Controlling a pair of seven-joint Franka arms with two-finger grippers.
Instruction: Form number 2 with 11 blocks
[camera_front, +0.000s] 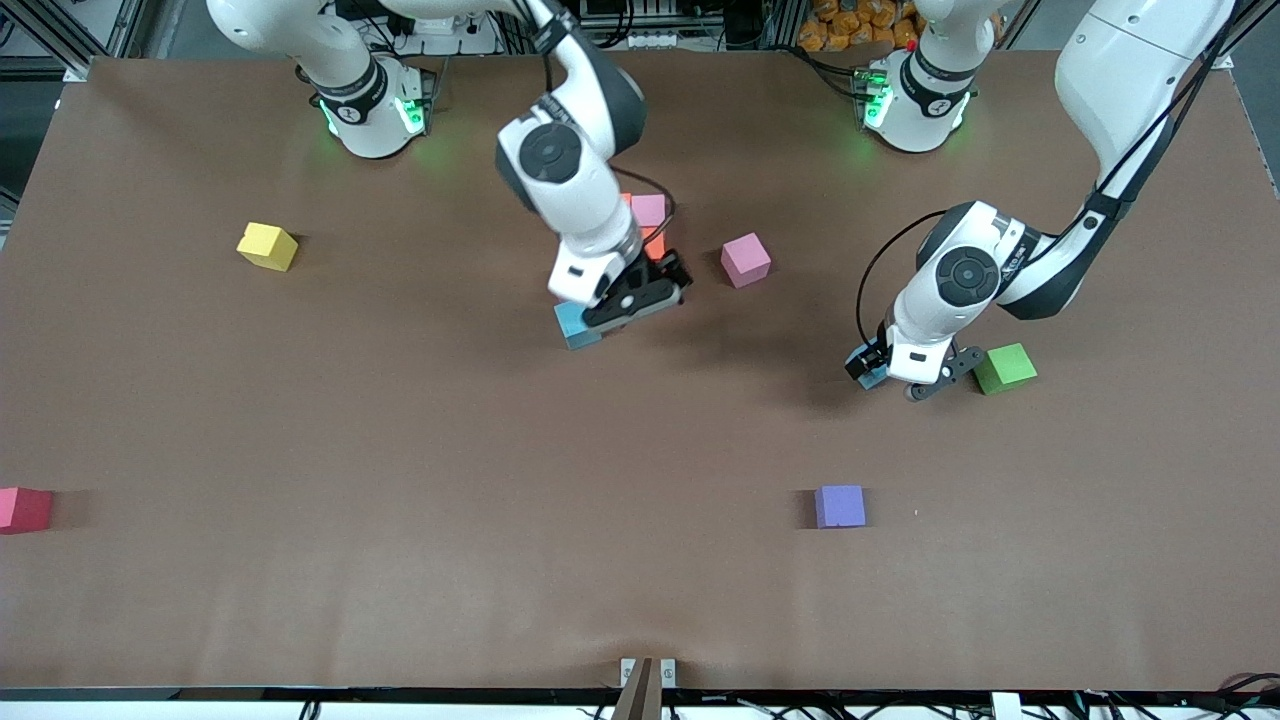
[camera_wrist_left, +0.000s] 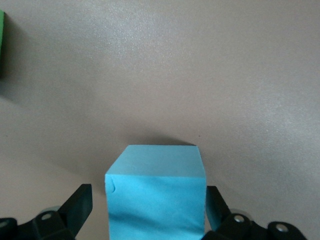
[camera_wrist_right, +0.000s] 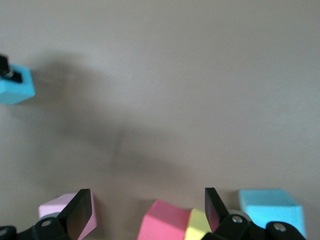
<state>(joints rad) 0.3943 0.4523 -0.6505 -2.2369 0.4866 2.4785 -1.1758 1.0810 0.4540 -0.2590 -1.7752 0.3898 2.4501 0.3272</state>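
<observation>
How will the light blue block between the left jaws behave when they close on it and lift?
The light blue block looks matte, so it will probably grip without slipping. Its flat faces and square edges suggest it won't roll, and should sit stable once set down. A small dent on one edge hints at soft foam: likely light, slightly squashy under the left gripper.

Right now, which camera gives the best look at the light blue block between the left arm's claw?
The left wrist view: the light blue block is large at its bottom middle, sitting between the open left claw. The front view shows only a corner under the arm. The right wrist view shows it small and far off.
</observation>
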